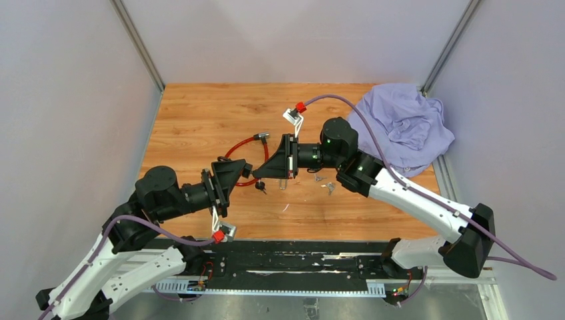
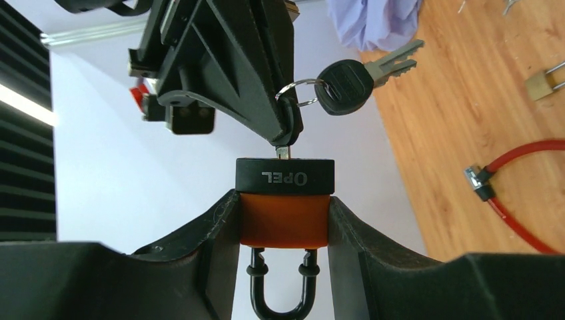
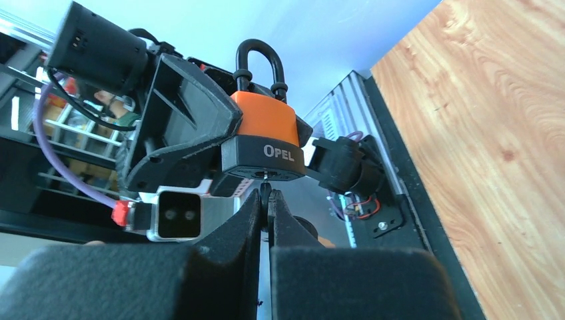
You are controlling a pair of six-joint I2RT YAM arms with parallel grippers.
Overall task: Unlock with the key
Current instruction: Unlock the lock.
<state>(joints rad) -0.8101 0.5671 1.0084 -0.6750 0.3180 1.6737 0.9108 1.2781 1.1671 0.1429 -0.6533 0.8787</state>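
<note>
The wooden table (image 1: 200, 113) before me carries a crumpled lavender cloth (image 1: 403, 127) at its far right corner, reaching the right edge. Left of centre a red cable (image 1: 241, 142) lies in a loose loop, its metal end (image 1: 262, 135) pointing right. Near the middle lies a small brass padlock (image 2: 543, 83). Just to its right are a few loose silver keys (image 1: 328, 187), apart from the cloth.

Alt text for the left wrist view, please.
The left gripper clamps an orange padlock, its black base facing the right gripper, which pinches a key at the keyhole. A second key dangles beside it; a red cable lies on the table.
</note>
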